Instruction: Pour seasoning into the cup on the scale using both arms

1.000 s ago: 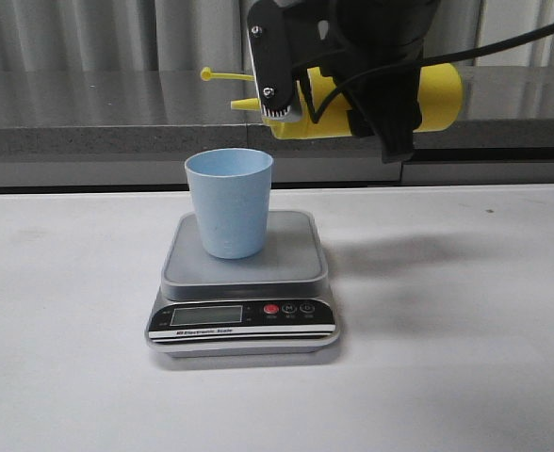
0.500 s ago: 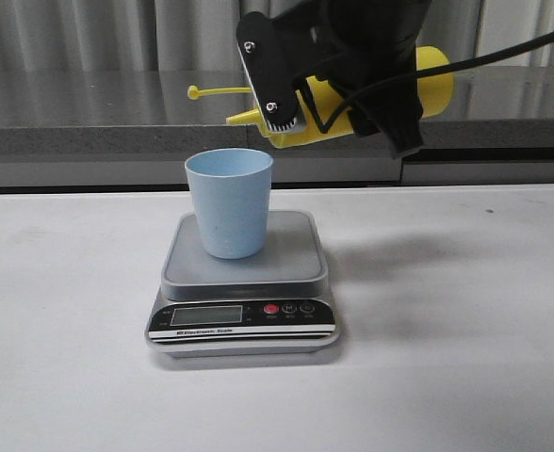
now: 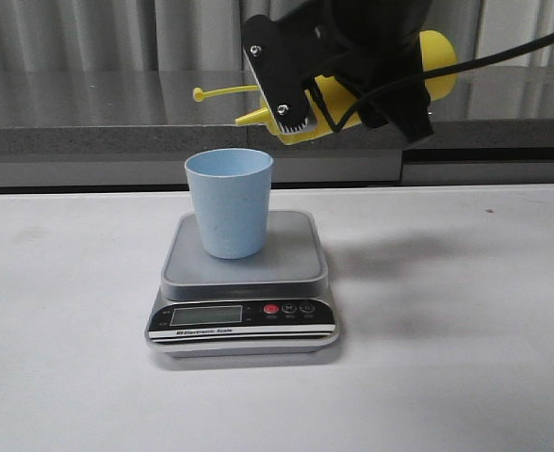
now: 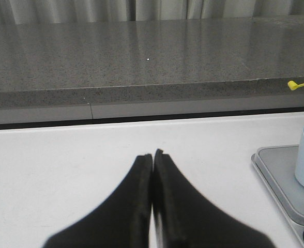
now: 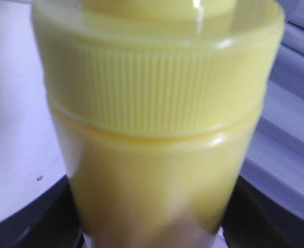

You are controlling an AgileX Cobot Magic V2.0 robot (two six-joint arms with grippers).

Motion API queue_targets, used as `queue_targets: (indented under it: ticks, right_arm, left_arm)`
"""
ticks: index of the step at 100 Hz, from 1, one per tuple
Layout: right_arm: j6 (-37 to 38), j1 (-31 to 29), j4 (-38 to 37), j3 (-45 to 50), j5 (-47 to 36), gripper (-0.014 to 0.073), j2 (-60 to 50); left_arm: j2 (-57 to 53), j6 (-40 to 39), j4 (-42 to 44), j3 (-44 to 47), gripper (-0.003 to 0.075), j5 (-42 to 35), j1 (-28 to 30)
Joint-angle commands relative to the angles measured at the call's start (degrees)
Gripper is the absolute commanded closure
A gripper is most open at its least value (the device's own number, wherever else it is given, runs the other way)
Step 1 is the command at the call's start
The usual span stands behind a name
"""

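Silver-grey, the flat digital kitchen scale (image 3: 242, 301) sits nearest the camera on the white table (image 3: 465, 358), its LCD display, one red button and two dark buttons facing forward. On its rounded square platform stands the small pale blue plastic tumbler (image 3: 228, 202), upright and towards the left of the platform. Above and to the right of the tumbler, the black right gripper (image 3: 338, 94) is clamped around the tall yellow plastic squeeze bottle (image 3: 437, 66), which is tipped almost level, pointed nozzle aimed left and slightly down, just short of the rim; its small tethered cap (image 3: 199, 94) trails out leftward. Off to the left, the left gripper (image 4: 153, 157) is held high over the table with its jaws pressed together, holding nothing. A grey stone ledge (image 3: 79, 113) runs behind.
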Motion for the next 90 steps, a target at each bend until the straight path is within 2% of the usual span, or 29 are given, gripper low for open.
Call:
queue_targets:
  ticks: [1,22,60,90]
  right_arm:
    - [0.7,0.0,-3.5,-1.9,0.9,0.0421,-2.8]
    - [11.4,0.0,-3.4,-1.9,0.9,0.0421,-2.9]
    - [40.2,-2.3,-2.8,-1.9,-4.4,0.0421,-5.3]
    - [45.7,-7.8,1.2,0.0,-13.5,0.0421,-9.3]
  left_arm:
    - [0.4,-0.3,-0.5,-1.4,0.0738,-5.1,0.0]
    - [0.4,-0.3,-0.5,-1.4,0.0738,-5.1,0.0]
    - [0.4,-0.3,-0.5,-1.4,0.0738,-5.1,0.0]
    - [0.4,-0.3,-0.5,-1.4,0.0738,-5.1,0.0]
